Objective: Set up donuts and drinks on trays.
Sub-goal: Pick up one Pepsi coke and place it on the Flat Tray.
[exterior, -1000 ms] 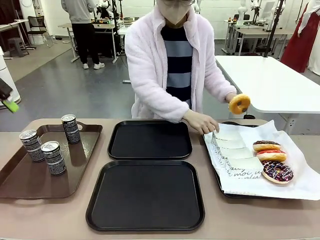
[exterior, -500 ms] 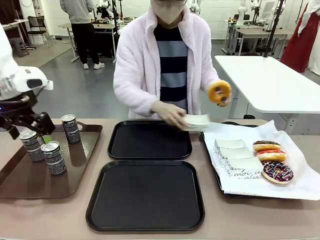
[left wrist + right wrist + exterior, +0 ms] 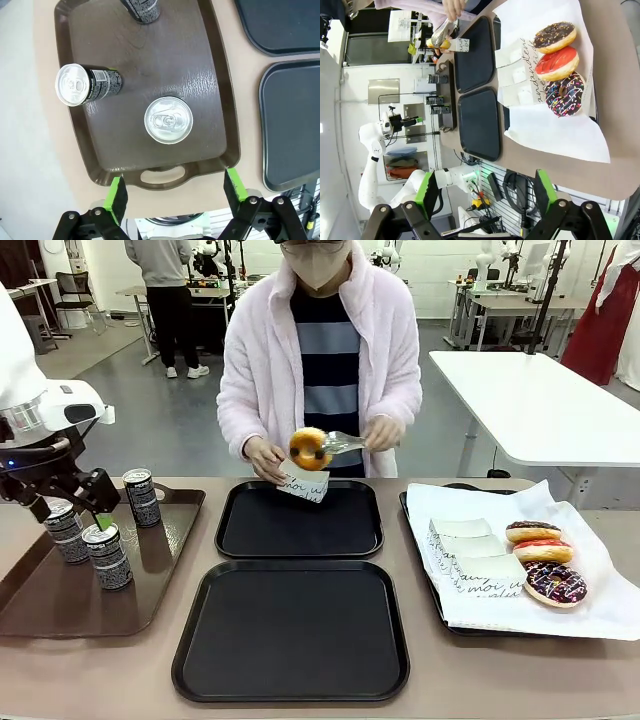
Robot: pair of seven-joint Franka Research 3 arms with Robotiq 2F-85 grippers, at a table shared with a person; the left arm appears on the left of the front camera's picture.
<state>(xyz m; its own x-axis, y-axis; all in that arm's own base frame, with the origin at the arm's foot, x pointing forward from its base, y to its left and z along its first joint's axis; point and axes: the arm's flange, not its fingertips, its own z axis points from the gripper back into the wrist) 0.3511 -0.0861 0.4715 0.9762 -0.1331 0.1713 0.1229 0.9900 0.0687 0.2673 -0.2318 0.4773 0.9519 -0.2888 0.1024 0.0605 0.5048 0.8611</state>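
The left gripper [image 3: 175, 189] hangs with jaws spread wide, nothing between them, and one drink can [image 3: 168, 120] stands straight ahead of it on the brown tray [image 3: 200, 75] (two other cans [image 3: 87, 85] stand beyond). The right gripper [image 3: 486, 192] is also released, well apart from the iced donuts [image 3: 562, 62] on white paper [image 3: 555, 130].

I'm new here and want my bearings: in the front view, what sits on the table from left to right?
Brown tray with three cans → two black trays, one behind the other → paper-lined tray, holding white sleeves, then three iced donuts.
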